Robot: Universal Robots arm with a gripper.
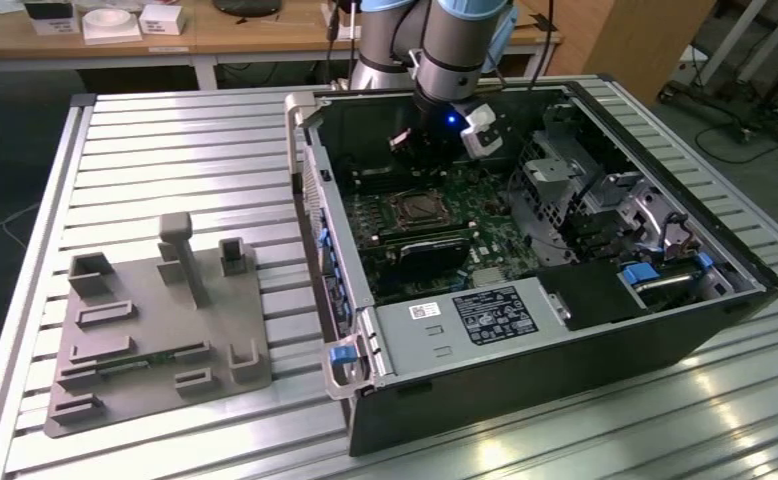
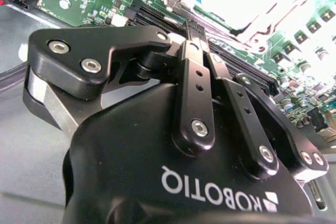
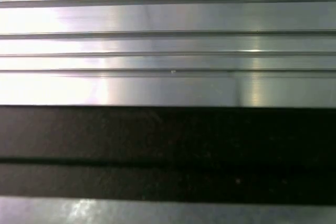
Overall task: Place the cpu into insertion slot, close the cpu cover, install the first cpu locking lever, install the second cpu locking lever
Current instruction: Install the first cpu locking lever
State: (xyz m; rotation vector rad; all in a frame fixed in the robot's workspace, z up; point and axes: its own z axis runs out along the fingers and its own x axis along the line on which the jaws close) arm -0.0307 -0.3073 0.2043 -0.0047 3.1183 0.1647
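Item, gripper (image 1: 416,150): we find it inside the open computer case (image 1: 709,300), above the board near the insertion slot (image 1: 417,210); it is shut and empty. Progress: slot gleams metallic; cpu seating, cover and levers unconfirmed, so we log no step done.

One computer case (image 1: 656,330), one fixture (image 1: 149,330)
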